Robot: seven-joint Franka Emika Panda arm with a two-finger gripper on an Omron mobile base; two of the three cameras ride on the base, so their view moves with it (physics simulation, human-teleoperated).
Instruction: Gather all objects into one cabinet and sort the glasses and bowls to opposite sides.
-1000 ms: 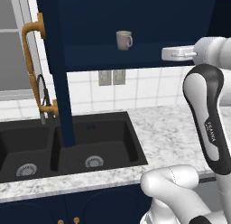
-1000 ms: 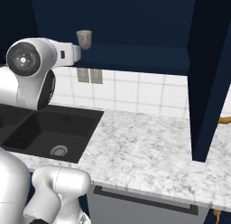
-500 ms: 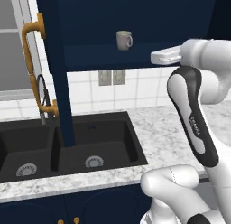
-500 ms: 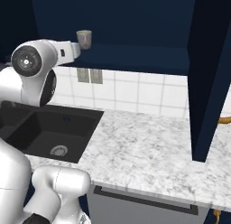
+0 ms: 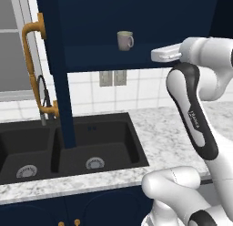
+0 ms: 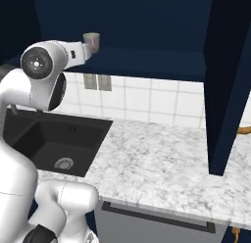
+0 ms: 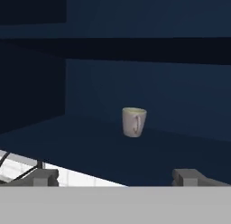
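Note:
A grey-beige mug (image 5: 125, 40) stands upright on the floor of the open navy cabinet (image 5: 150, 17), toward its left side. In the hand view the mug (image 7: 134, 122) sits ahead, a little right of centre, handle facing me. My gripper (image 7: 117, 178) is open with nothing between its fingertips (image 7: 43, 177), still short of the mug at the cabinet's front edge. From the left base the gripper (image 5: 157, 53) points left at mug height. In the right base view the gripper (image 6: 86, 49) partly covers the mug (image 6: 92, 39).
The cabinet's left door (image 5: 57, 74) hangs open with a curved brass handle (image 5: 32, 56); its right door (image 6: 228, 85) is open too. Below lie a black double sink (image 5: 68, 147), a faucet (image 5: 44, 100) and a marble counter (image 6: 162, 158). Wall outlets (image 5: 113, 78) sit under the cabinet.
The arm has reached the hand forward toward the cabinet, closer to the grey-beige mug. The jaws stayed open and the mug has not moved.

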